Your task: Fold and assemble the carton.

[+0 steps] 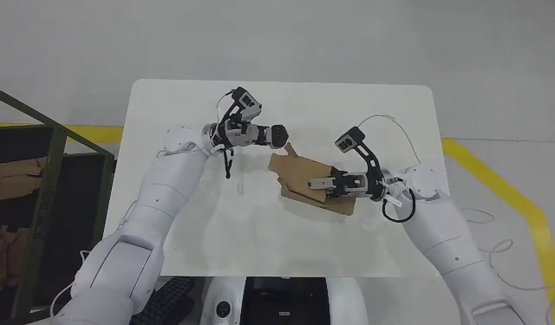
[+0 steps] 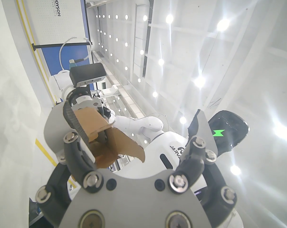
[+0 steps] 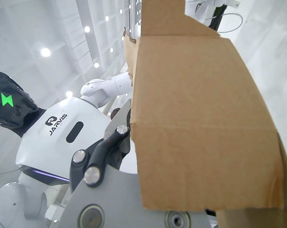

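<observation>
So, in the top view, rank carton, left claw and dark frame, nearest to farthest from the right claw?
1. carton, gripped by the right claw.
2. left claw, at the carton's far corner.
3. dark frame, left of the table.

The left tool, spread wide open, points sideways toward the nearby right tool.

Glaring ceiling lamps, perhaps edge distortion.

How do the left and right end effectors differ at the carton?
The left end effector is open at the carton's raised flap; the right end effector lies over its main panel. The left end effector is at its left end, the right end effector nearer its right. Both meet the carton.
</observation>
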You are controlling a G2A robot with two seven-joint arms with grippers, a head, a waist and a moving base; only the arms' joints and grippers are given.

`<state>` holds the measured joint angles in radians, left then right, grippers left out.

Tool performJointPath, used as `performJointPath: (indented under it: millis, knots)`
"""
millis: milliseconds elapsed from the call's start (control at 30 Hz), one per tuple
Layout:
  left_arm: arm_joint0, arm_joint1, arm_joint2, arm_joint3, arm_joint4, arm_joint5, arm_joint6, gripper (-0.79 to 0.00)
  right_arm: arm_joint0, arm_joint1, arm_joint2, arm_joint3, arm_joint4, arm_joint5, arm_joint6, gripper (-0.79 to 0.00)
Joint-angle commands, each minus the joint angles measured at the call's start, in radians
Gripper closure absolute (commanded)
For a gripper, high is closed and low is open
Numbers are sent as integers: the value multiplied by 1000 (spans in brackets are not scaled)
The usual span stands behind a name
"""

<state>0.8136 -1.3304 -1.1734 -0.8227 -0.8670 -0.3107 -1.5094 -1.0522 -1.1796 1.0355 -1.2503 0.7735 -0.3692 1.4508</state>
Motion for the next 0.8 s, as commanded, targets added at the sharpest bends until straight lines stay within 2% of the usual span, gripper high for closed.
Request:
performJointPath:
  millis: [0,200,500,767]
  knots:
    - [-2,-2,4,3,0,-2,2,-785,-1,-1,-5,-7,2,5,5,0]
    - [-9,-8,19,-3,-3,1,-1,-785,-1,-6,-27,-15,-2,13,13,0]
    - [3,-4,8,-27,-9,14,-14,-785,31,-14,-31,82,-22,0,-38,0]
    - [17,-2,7,-40,-10,23,-23,-785,42,-15,-13,110,-20,-10,-66,0]
